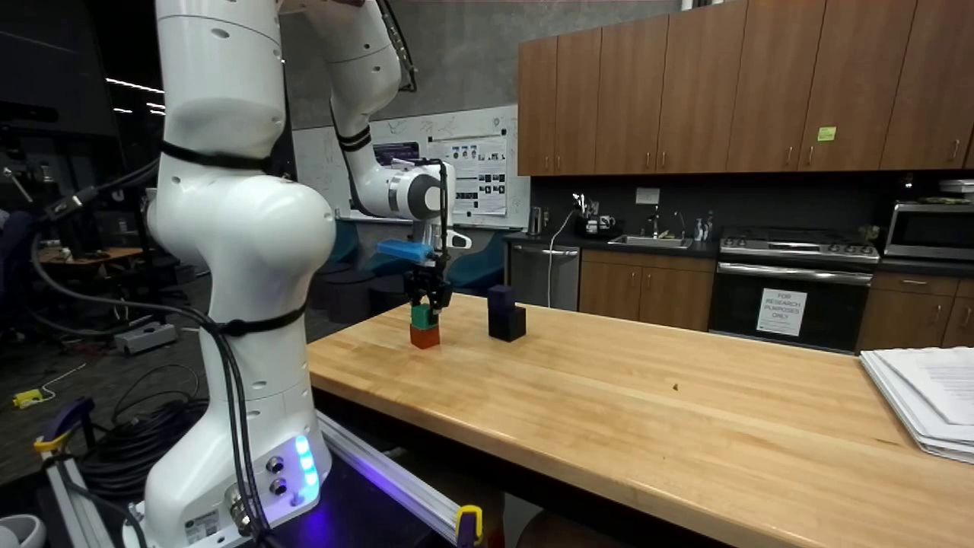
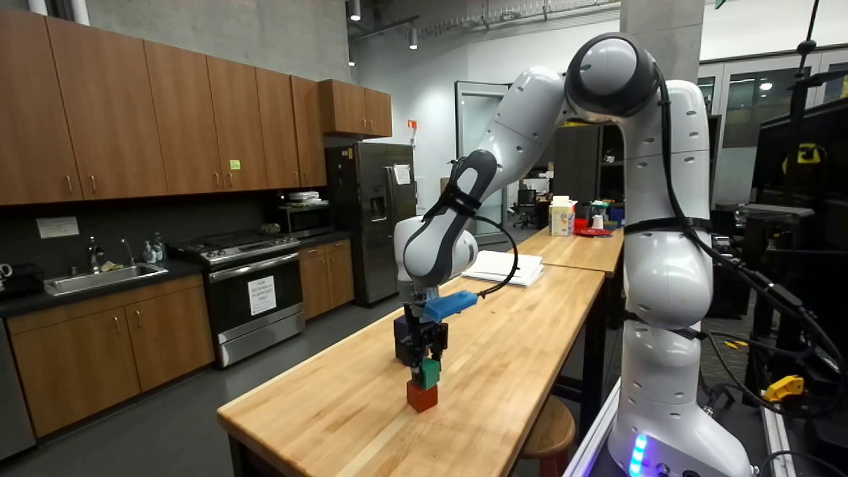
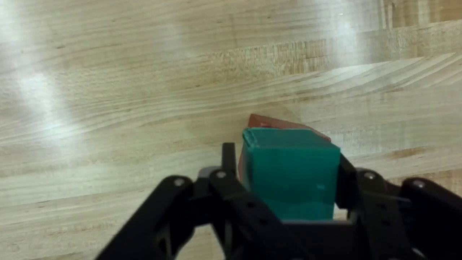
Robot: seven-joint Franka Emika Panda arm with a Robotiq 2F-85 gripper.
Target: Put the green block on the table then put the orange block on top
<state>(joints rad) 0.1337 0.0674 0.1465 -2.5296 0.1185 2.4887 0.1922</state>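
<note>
The green block (image 1: 423,317) sits on top of the orange block (image 1: 424,337), which rests on the wooden table (image 1: 609,403). In an exterior view the green block (image 2: 430,373) is also stacked on the orange block (image 2: 422,397). My gripper (image 1: 427,303) points down over the stack, fingers on either side of the green block. In the wrist view the gripper (image 3: 286,155) has a gap between its left finger and the green block (image 3: 294,180); the right finger is against or very close to it. Only edges of the orange block (image 3: 273,122) show beneath, turned relative to the green one.
A dark blue cube (image 1: 501,299) stands on a larger black cube (image 1: 507,325) close beside the stack. A pile of papers (image 1: 928,396) lies farther along the table, also seen in an exterior view (image 2: 507,267). The table's near end (image 2: 228,414) is close to the stack.
</note>
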